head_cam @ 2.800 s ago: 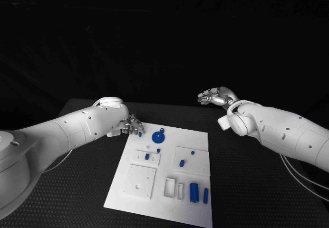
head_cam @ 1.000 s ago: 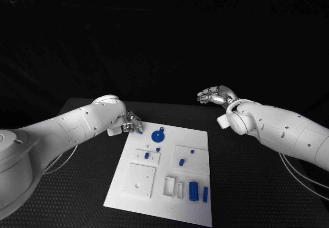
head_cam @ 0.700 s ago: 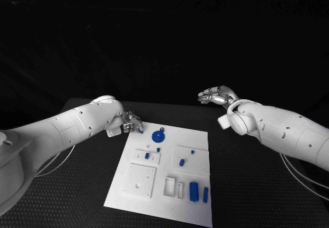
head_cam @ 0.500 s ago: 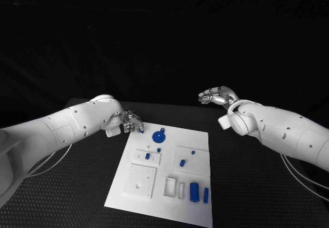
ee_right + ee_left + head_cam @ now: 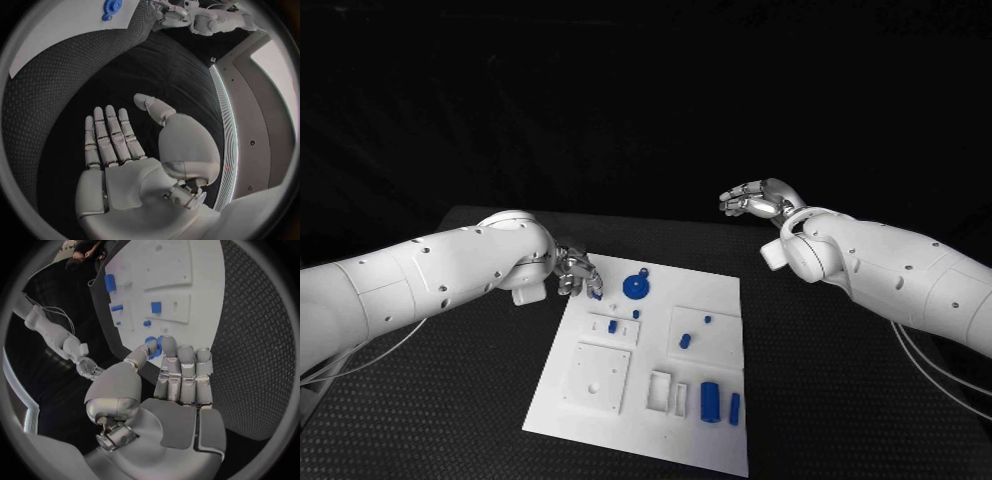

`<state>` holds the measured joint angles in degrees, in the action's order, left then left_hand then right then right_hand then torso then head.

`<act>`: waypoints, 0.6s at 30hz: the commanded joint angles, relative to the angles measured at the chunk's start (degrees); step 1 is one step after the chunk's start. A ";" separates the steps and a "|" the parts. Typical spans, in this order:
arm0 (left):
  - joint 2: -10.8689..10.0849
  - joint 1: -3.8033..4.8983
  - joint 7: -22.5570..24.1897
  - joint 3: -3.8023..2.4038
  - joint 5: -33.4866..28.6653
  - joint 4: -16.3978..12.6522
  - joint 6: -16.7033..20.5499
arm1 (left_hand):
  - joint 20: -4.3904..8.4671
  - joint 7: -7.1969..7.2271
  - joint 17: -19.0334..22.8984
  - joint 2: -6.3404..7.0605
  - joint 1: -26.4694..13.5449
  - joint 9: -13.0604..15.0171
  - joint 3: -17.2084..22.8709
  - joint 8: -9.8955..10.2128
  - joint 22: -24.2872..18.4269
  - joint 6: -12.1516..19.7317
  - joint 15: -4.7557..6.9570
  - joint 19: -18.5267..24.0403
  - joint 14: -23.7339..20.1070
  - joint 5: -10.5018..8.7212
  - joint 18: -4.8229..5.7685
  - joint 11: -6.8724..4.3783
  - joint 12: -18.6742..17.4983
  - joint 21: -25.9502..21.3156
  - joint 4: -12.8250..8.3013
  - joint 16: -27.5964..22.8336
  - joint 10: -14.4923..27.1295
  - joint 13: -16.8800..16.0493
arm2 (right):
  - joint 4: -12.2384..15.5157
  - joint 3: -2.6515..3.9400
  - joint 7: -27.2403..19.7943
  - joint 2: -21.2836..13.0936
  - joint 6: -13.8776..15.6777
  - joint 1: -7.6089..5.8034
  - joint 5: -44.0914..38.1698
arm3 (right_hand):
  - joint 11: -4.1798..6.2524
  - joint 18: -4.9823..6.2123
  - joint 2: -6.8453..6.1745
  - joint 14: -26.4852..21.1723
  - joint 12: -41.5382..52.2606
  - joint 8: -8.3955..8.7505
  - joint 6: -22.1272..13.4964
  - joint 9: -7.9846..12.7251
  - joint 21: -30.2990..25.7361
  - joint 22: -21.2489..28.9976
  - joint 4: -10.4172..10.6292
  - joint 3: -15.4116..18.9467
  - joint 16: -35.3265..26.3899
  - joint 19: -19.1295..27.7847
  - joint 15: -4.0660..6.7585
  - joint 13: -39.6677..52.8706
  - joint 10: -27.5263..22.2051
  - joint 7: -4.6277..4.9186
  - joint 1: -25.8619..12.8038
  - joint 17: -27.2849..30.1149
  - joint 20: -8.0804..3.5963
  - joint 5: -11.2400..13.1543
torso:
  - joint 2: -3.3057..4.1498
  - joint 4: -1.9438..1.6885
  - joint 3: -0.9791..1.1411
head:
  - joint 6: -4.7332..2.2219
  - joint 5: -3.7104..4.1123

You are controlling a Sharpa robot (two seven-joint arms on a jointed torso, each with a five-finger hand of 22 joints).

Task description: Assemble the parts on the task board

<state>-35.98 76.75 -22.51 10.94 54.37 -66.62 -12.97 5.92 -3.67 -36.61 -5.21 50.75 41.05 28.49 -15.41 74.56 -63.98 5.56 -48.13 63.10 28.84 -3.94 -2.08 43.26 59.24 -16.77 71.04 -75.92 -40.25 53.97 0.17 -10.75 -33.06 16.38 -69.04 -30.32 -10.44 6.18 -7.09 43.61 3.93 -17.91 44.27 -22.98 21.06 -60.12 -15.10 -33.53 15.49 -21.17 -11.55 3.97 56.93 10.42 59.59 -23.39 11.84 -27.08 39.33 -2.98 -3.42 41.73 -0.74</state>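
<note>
The white task board [image 5: 596, 400] lies mid-table with blue parts on it: a round gear [image 5: 635, 288] at its far end, small pegs [image 5: 613, 326] in the middle and two longer blocks [image 5: 710, 400] at the near right. My left hand [image 5: 577, 275] hovers at the board's far left corner, fingers curled in a pinch, holding a small blue piece [image 5: 596, 294] between its fingertips. In the left wrist view the gear [image 5: 154, 347] peeks out behind the fingers [image 5: 181, 370]. My right hand [image 5: 759, 200] hangs open over the table's far right, away from the board [image 5: 62, 30].
Black textured table [image 5: 848, 380] surrounds the board, with bare room on both sides. White raised blocks [image 5: 603, 375] and slots [image 5: 661, 392] sit on the board's near half. The right wrist view shows my left hand [image 5: 170, 14] beyond the gear [image 5: 112, 6].
My left hand has slid a little nearer along the board's far left corner, and it has risen. The right hand has barely moved.
</note>
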 commanded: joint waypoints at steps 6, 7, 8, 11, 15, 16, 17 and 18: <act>-2.31 -0.02 -1.77 2.60 6.35 -5.91 4.22 | 5.56 1.63 -0.15 -0.12 1.00 3.74 0.32 -1.86 0.21 -2.02 0.65 -0.76 0.88 1.55 0.17 -1.88 0.34 0.49 -0.13 0.57 -2.36 -0.17 | 0.03 0.01 -0.49 -0.26 -0.31 0.13 0.07 | -0.33 -0.93 0.07 0.05 -0.07 -0.09 0.15 0.06 -0.28 -0.10 0.06 0.30 -0.11 0.12 -0.40 -0.05 -0.01 0.37 -0.41 0.07 -0.02 -0.24 | -0.04 -0.17 0.01 | 0.29 -0.08; -2.50 -0.03 -1.90 2.77 6.64 -6.35 4.43 | 5.57 1.65 -0.15 -0.11 1.01 3.77 0.31 -1.87 0.23 -2.07 0.67 -0.81 0.92 1.55 0.16 -1.90 0.36 0.52 -0.12 0.60 -2.41 -0.19 | 0.06 0.01 -0.49 -0.28 -0.34 0.13 0.07 | -0.33 -0.93 0.06 0.05 -0.07 -0.09 0.15 0.06 -0.29 -0.10 0.06 0.30 -0.11 0.12 -0.40 -0.05 -0.01 0.37 -0.41 0.07 -0.02 -0.25 | -0.01 -0.14 -0.01 | 0.32 -0.13; -2.64 -0.03 -2.06 2.81 6.98 -6.74 4.54 | 5.59 1.67 -0.16 -0.09 1.02 3.82 0.30 -1.89 0.25 -2.13 0.69 -0.88 0.99 1.59 0.14 -1.93 0.39 0.56 -0.12 0.65 -2.49 -0.21 | 0.07 0.01 -0.49 -0.31 -0.34 0.13 0.07 | -0.33 -0.93 0.06 0.05 -0.07 -0.09 0.15 0.06 -0.29 -0.10 0.06 0.30 -0.11 0.12 -0.40 -0.05 -0.01 0.37 -0.41 0.08 -0.02 -0.25 | 0.04 -0.09 -0.04 | 0.32 -0.18; -2.89 -0.04 -2.51 2.81 7.75 -7.59 4.26 | 5.64 1.74 -0.18 -0.05 1.03 3.94 0.28 -1.91 0.32 -2.28 0.76 -1.04 1.17 1.84 0.10 -2.00 0.46 0.67 -0.13 0.77 -2.67 -0.25 | 0.09 0.01 -0.47 -0.35 -0.32 0.14 0.07 | -0.33 -0.93 0.06 0.05 -0.07 -0.09 0.15 0.07 -0.30 -0.12 0.06 0.30 -0.11 0.12 -0.40 -0.05 0.00 0.37 -0.40 0.08 -0.02 -0.26 | 0.10 -0.06 -0.08 | 0.42 -0.28; -3.04 -0.08 -2.99 2.82 8.66 -8.24 4.01 | 5.66 1.78 -0.19 -0.05 1.00 4.00 0.26 -1.92 0.35 -2.36 0.79 -1.11 1.24 2.00 0.09 -2.03 0.49 0.72 -0.13 0.82 -2.76 -0.28 | 0.06 0.01 -0.47 -0.31 -0.32 0.15 0.07 | -0.33 -0.93 0.06 0.05 -0.08 -0.09 0.15 0.07 -0.32 -0.13 0.05 0.31 -0.10 0.11 -0.40 -0.05 0.00 0.37 -0.40 0.08 -0.02 -0.27 | 0.10 0.03 -0.03 | 0.47 -0.53; -3.04 -0.09 -3.07 2.82 8.66 -8.28 4.18 | 5.67 1.79 -0.19 -0.06 0.98 4.03 0.25 -1.93 0.37 -2.40 0.80 -1.14 1.28 2.07 0.08 -2.05 0.51 0.74 -0.13 0.85 -2.80 -0.29 | 0.07 0.01 -0.48 -0.33 -0.32 0.16 0.07 | -0.33 -0.93 0.06 0.05 -0.08 -0.10 0.15 0.07 -0.32 -0.13 0.05 0.31 -0.10 0.11 -0.40 -0.05 0.00 0.37 -0.39 0.08 -0.02 -0.27 | 0.10 0.08 -0.01 | 0.51 -0.58; -3.01 -0.14 -3.17 2.82 8.74 -8.35 4.27 | 5.68 1.82 -0.21 -0.06 0.94 4.06 0.23 -1.93 0.39 -2.47 0.81 -1.17 1.35 2.16 0.07 -2.07 0.55 0.77 -0.14 0.91 -2.89 -0.32 | 0.08 0.01 -0.48 -0.36 -0.32 0.16 0.07 | -0.33 -0.93 0.06 0.05 -0.08 -0.10 0.15 0.07 -0.33 -0.14 0.05 0.31 -0.10 0.11 -0.40 -0.05 0.00 0.37 -0.39 0.08 -0.02 -0.28 | 0.11 0.10 -0.03 | 0.54 -0.58; -3.01 -0.19 -3.16 2.82 9.01 -8.43 4.20 | 5.69 1.83 -0.22 -0.05 0.90 4.08 0.21 -1.93 0.41 -2.52 0.82 -1.20 1.40 2.20 0.06 -2.09 0.58 0.79 -0.14 0.96 -2.95 -0.34 | 0.09 0.01 -0.47 -0.37 -0.32 0.16 0.07 | -0.33 -0.93 0.06 0.05 -0.08 -0.10 0.15 0.07 -0.33 -0.14 0.05 0.31 -0.10 0.11 -0.40 -0.05 0.00 0.37 -0.39 0.09 -0.02 -0.28 | 0.12 0.08 -0.04 | 0.61 -0.56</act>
<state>-39.04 76.61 -24.97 13.78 61.43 -74.78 -9.54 6.23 -3.71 -36.74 -4.97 50.99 41.05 28.36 -15.48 74.89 -64.34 5.52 -48.85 63.29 29.12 -3.54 -1.94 43.48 59.69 -16.97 71.66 -76.18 -40.54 53.99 0.17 -10.74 -33.39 16.38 -68.90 -30.28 -10.44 6.18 -7.09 43.61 3.93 -17.91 44.27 -22.98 21.06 -60.17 -15.10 -33.53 15.49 -21.17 -11.55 3.97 56.93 10.42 59.59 -23.40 11.84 -27.08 39.42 -2.97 -3.46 42.23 -1.25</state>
